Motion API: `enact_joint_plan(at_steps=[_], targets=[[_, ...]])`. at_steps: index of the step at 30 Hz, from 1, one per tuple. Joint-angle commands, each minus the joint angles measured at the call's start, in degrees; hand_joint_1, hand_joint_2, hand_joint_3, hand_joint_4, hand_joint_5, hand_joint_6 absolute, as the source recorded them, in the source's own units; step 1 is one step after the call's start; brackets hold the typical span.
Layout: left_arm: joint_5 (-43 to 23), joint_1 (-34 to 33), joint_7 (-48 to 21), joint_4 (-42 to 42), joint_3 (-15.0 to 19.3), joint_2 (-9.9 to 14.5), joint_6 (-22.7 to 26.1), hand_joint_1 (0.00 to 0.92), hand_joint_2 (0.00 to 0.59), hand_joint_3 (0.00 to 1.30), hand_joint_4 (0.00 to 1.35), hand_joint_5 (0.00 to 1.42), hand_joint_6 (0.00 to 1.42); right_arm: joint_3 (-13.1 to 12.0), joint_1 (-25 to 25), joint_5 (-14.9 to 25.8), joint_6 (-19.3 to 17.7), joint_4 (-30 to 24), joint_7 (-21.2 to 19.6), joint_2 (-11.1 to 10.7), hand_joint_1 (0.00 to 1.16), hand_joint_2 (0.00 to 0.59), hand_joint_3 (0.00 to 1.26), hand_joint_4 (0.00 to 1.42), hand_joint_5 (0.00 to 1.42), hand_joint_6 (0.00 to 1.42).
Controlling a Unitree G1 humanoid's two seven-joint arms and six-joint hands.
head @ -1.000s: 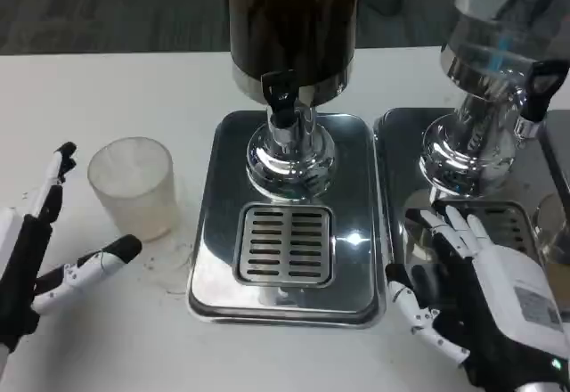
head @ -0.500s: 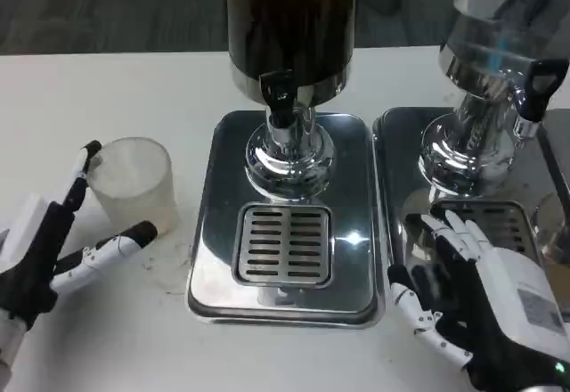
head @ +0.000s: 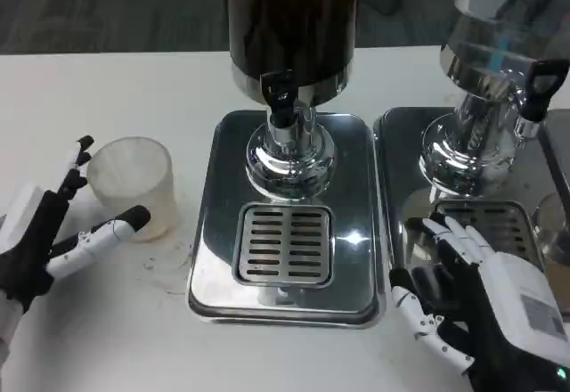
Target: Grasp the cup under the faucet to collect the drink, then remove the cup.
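The cup (head: 134,185) stands upright on the white table (head: 107,321), to the left of the drip tray (head: 285,232) and not yet under the faucet (head: 281,98). The left robot hand (head: 53,232) is spread open around the cup, thumb at its near side, fingers at its far left; firm contact cannot be confirmed. The right robot hand (head: 476,307) rests open, holding nothing. The cup appears translucent, thin-walled, empty, therefore light and easily crushed or tipped. A gentle grasp around mid-wall is advised.

Left hand (head: 40,240) fingers (head: 111,228) bracket the cup (head: 134,185).
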Motion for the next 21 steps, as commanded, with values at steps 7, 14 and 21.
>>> enact_joint_plan(at_steps=[7, 14, 21], targets=[[2.1, -5.4, 2.1, 4.8, -3.7, 0.8, 3.2, 0.06, 0.0, 0.0, 0.1, 0.23, 0.16, -0.7, 0.1, 0.7, -0.8, -0.4, -0.7, 0.1, 0.26, 0.423, 0.22, 0.11, 0.09, 0.23], [3.4, -7.9, 3.9, 7.7, -5.7, 0.3, 4.5, 0.074, 0.0, 0.0, 0.13, 0.25, 0.17, -1.1, 0.6, 0.7, -0.9, -0.9, -0.9, 0.1, 0.27, 0.422, 0.23, 0.12, 0.1, 0.23], [3.5, -9.7, 5.4, 10.4, -7.4, -0.2, 5.0, 0.079, 0.0, 0.0, 0.16, 0.28, 0.18, -1.5, 1.0, 0.8, -1.1, -1.2, -0.9, 0.1, 0.27, 0.422, 0.23, 0.12, 0.11, 0.24]])
